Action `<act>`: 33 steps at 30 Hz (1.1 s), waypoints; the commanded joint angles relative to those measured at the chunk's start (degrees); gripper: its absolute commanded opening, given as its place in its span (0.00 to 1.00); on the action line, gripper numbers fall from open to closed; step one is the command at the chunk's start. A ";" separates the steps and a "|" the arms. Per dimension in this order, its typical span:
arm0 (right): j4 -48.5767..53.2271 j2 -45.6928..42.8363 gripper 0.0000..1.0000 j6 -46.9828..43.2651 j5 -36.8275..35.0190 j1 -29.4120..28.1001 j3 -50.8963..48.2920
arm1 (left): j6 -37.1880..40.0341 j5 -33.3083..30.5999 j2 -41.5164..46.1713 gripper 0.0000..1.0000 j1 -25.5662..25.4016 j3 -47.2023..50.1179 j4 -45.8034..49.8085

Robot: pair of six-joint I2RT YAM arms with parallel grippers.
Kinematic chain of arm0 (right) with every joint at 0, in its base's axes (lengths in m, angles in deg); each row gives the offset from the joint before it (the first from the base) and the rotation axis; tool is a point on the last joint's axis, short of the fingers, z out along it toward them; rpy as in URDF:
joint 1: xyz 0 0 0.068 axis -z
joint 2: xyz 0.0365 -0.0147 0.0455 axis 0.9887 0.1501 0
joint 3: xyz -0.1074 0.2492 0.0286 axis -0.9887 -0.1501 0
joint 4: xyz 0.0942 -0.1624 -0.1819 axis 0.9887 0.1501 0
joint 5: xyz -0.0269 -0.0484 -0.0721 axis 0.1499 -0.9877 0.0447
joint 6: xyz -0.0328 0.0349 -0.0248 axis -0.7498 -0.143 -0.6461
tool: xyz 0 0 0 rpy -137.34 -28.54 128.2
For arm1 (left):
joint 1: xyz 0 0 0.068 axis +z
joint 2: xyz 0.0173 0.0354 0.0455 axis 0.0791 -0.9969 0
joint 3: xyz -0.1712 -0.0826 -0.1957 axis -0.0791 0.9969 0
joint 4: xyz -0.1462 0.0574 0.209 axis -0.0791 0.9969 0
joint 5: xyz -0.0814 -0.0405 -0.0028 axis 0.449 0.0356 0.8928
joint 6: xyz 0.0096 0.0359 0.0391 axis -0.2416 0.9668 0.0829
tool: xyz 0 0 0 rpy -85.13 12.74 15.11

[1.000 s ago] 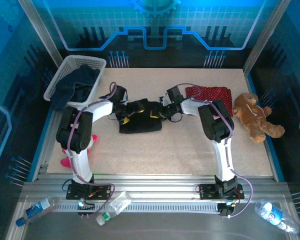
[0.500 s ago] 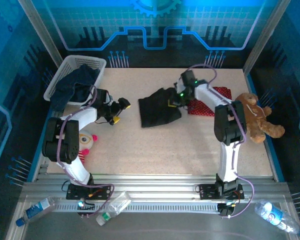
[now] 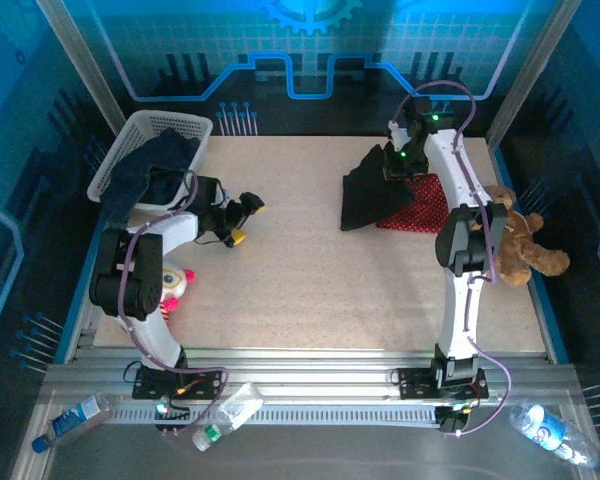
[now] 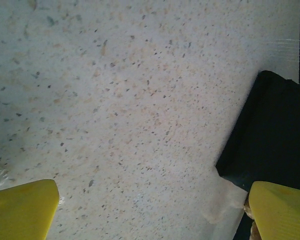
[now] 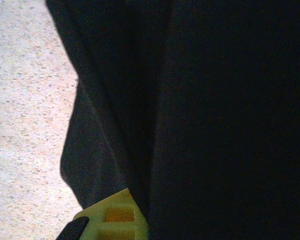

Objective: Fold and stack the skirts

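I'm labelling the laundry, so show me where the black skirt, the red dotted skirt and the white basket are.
black skirt (image 3: 372, 198), top view, middle of the draped cloth.
red dotted skirt (image 3: 427, 205), top view, uncovered part beside the black one.
white basket (image 3: 176, 120), top view, its far rim.

My right tool (image 3: 396, 166) has hauled the plain black cloth skirt (image 3: 370, 200) from the middle of the tabletop (image 3: 310, 290) up to the far right, where its edge now drapes over the red white-dotted skirt (image 3: 427, 205). My left tool (image 3: 246, 220) has let go and pulled back left, jaws wide.
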 commanded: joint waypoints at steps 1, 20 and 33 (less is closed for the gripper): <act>6.79 1.54 0.00 -3.26 -0.60 1.42 6.02 | 0.67 0.63 -0.29 0.99 -0.34 -1.51 1.79; 8.12 -4.57 0.00 -2.90 12.19 5.99 7.69 | 1.68 0.30 -2.30 0.99 -0.36 -3.53 4.75; 4.42 -3.10 0.00 -9.03 15.89 12.75 -1.73 | 1.62 0.30 -3.01 0.99 -0.39 -3.27 5.36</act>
